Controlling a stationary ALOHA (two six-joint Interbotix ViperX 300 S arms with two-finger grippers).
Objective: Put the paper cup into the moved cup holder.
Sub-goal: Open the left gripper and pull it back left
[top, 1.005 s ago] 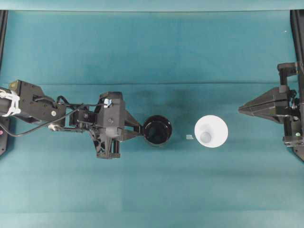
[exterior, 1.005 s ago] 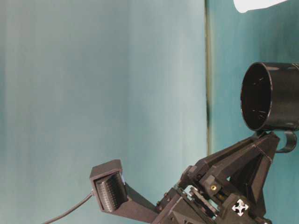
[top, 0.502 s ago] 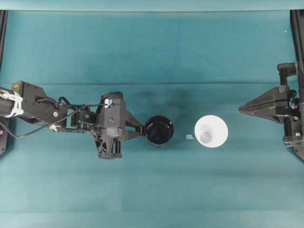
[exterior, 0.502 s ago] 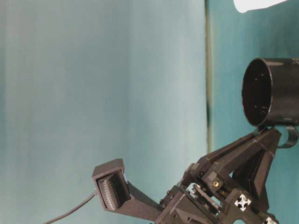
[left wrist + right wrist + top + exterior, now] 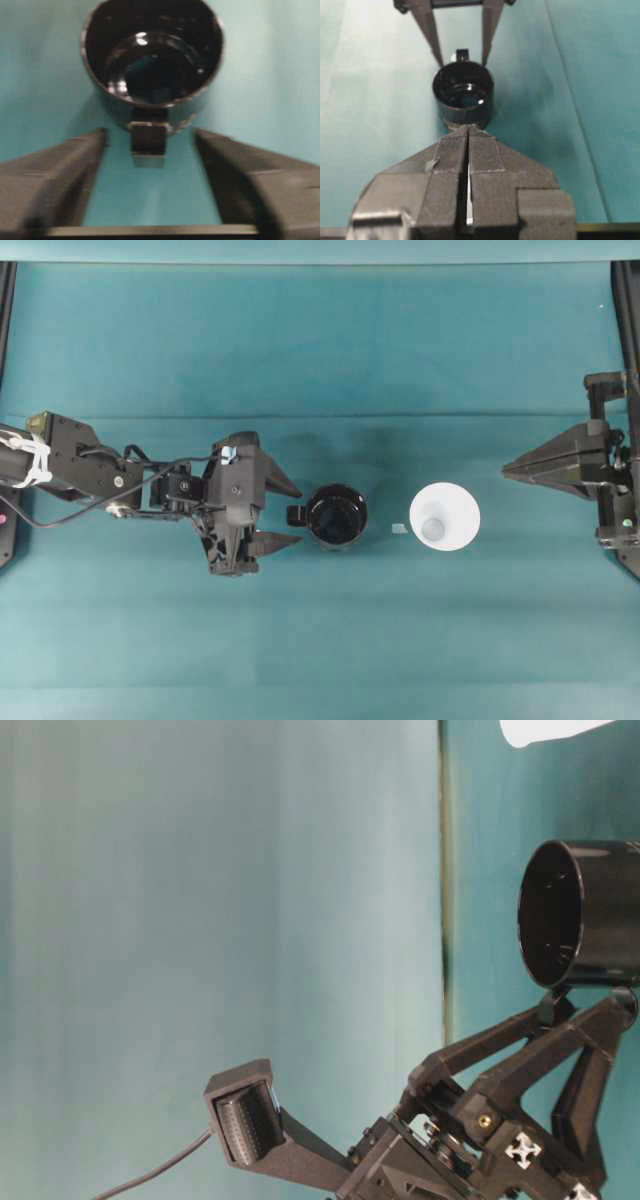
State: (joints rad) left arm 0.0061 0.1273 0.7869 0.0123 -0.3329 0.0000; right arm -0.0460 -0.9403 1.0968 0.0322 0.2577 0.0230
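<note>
A: Left gripper (image 5: 297,513) spread wide, holding nothing; handle (image 5: 148,137) free between the two fingers (image 5: 55,170), touching neither.

B: Sensible for something meant to stand alone; black cup holder (image 5: 336,516) upright on the table (image 5: 320,340), mouth up, ready to receive.

A: Paper cup (image 5: 444,517) upright too, near the holder on the right, not touching; small scrap (image 5: 399,529) between them, too small to identify.

B: Right gripper (image 5: 507,471) pinched shut, empty, parked by the right edge, apart from the cup.

A: Plenty of bare cloth above and below both vessels; only tight spot around the handle.

B: Probably best to back the left fingers straight out without nudging that handle; then open room for the right side to reach the cup.
</note>
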